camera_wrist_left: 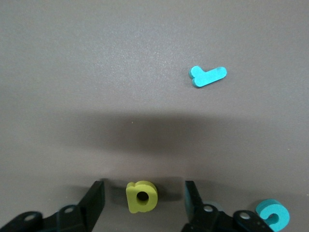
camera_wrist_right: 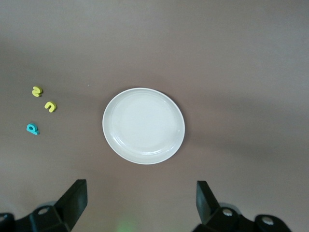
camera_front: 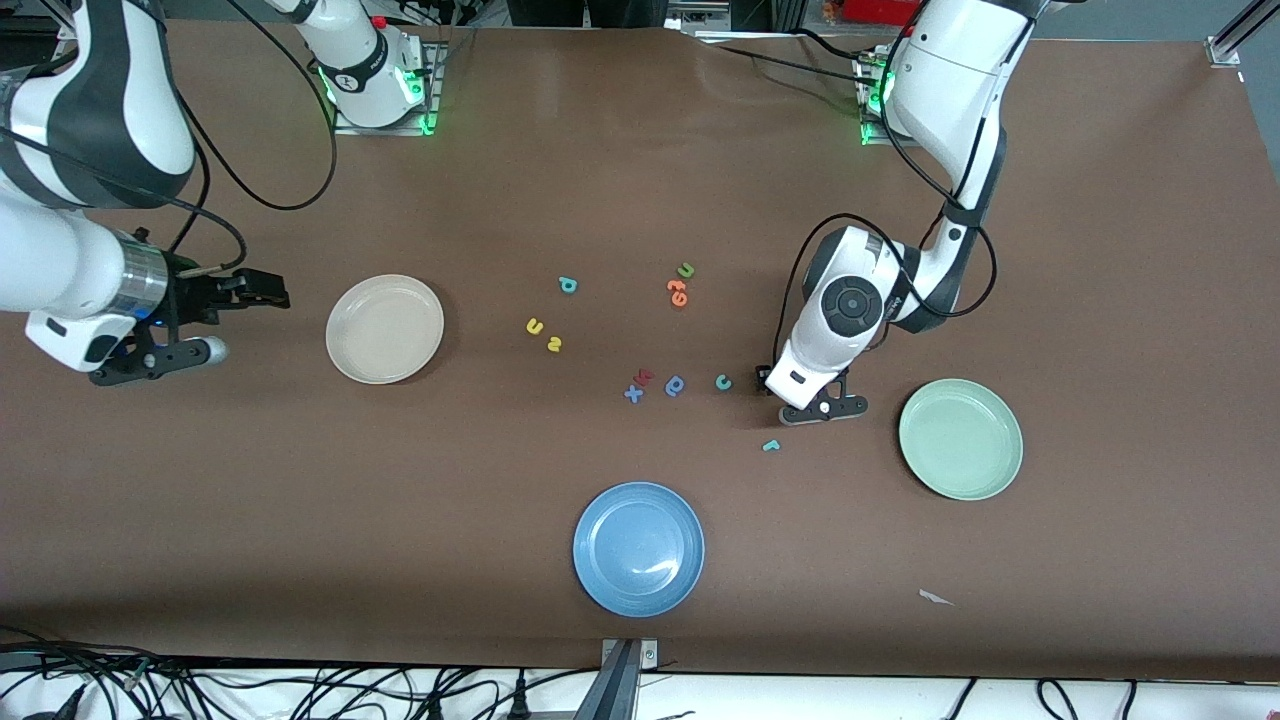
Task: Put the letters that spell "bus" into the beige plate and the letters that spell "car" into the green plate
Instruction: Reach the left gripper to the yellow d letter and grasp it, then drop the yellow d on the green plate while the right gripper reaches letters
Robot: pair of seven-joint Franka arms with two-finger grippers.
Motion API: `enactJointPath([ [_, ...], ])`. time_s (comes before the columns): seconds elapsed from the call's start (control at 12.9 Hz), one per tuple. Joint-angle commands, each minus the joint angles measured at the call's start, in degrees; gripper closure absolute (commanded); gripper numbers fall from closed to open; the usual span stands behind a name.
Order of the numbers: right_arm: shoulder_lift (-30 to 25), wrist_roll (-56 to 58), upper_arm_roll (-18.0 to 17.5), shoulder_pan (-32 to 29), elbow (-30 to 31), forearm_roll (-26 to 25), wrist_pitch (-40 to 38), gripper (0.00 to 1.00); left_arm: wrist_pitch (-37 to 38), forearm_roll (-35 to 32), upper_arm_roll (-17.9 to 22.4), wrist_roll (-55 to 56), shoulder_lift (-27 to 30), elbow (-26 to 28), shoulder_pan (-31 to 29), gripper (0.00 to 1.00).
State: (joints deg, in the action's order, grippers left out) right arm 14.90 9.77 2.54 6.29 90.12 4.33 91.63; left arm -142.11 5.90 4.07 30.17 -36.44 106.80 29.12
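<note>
My left gripper point(camera_wrist_left: 144, 193) is down at the table, open, its fingers standing either side of the yellow "a" point(camera_wrist_left: 142, 196) with a gap on each side. In the front view the left hand point(camera_front: 822, 398) hides that letter. The teal "c" point(camera_front: 723, 382) point(camera_wrist_left: 273, 215) lies beside it and the teal "r" point(camera_front: 771, 446) point(camera_wrist_left: 207, 76) nearer the camera. The green plate point(camera_front: 960, 438) is bare. The teal "b" point(camera_front: 568, 285), yellow "u" point(camera_front: 535, 326) and yellow "s" point(camera_front: 554, 344) lie mid-table. My right gripper point(camera_front: 268, 292) point(camera_wrist_right: 140, 198) is moving, open and high above the table, beside the bare beige plate point(camera_front: 384, 328) point(camera_wrist_right: 143, 125).
A blue plate point(camera_front: 638, 548) sits near the table's front edge. Orange letters point(camera_front: 677, 292) and a green "u" point(camera_front: 686, 270) lie toward the bases. A blue rounded letter point(camera_front: 675, 385), a blue "x" point(camera_front: 633, 394) and a small red letter point(camera_front: 645, 376) lie beside the "c".
</note>
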Motion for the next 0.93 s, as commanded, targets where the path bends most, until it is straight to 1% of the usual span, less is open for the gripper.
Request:
enactJointPath([
  [0.0,-1.1,1.7,-0.1,-0.1,2.6,0.9,2.2,0.00,-0.4,-1.5,0.3,1.4,-0.1,0.1,0.4,0.43],
  [0.08,-1.2,1.0,-1.6,-0.1,3.3,1.0,3.7,0.00,-0.4,-1.5,0.3,1.5,-0.1,0.1,0.4,0.48],
  [0.16,-1.1,-1.6,-4.9,-0.1,3.4,0.6,4.5,0.00,-0.4,-1.5,0.3,1.8,-0.1,0.1,0.4,0.55],
  [0.31,-1.3,-12.3,-8.6,-0.1,5.0,0.2,8.2,0.00,-0.4,-1.5,0.3,1.8,-0.3,0.1,0.4,0.67],
  [0.47,-1.3,-16.5,-11.8,-0.1,7.6,0.2,13.5,0.00,-0.3,-1.5,0.3,1.8,-0.3,0.1,0.5,0.78],
  [0.54,-1.1,-19.1,-13.9,-0.1,9.6,0.2,17.2,0.00,-0.3,-1.5,0.3,1.8,-0.3,0.1,0.4,0.81],
  [0.7,-1.0,-24.1,-17.4,-0.1,15.8,0.2,26.4,0.00,-0.1,-1.5,0.3,1.6,-0.3,0.1,0.4,0.86],
  [0.85,-1.0,-25.8,-19.6,-0.1,22.3,-0.5,33.9,0.00,0.4,-1.5,0.4,0.9,0.0,-0.4,0.0,0.88],
])
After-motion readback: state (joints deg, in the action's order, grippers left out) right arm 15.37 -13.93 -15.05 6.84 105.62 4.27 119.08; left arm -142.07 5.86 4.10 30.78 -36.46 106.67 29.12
